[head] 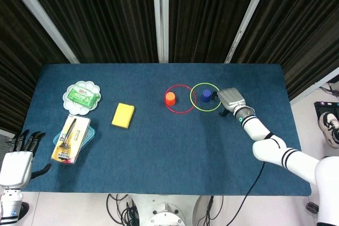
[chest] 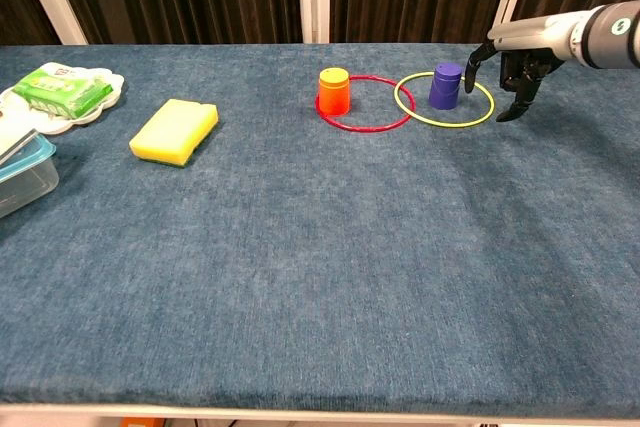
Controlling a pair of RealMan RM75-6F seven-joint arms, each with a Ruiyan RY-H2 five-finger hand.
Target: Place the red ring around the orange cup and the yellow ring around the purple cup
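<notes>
The orange cup (head: 170,98) (chest: 334,92) stands inside the red ring (head: 180,113) (chest: 365,130), close to the ring's left side. Around the purple cup (head: 206,95) (chest: 446,85) the yellow ring (head: 206,111) (chest: 445,126) lies flat on the blue table, its left edge crossing the red ring's right edge. My right hand (head: 229,99) (chest: 520,72) hovers at the yellow ring's right rim with its fingers spread and nothing in them. My left hand (head: 18,162) hangs open off the table's near left corner, seen only in the head view.
A yellow sponge (head: 123,115) (chest: 174,131) lies left of centre. At the far left sit a white plate with a green packet (head: 81,98) (chest: 60,92) and a clear container (head: 73,137) (chest: 20,172) topped by a cutlery pack.
</notes>
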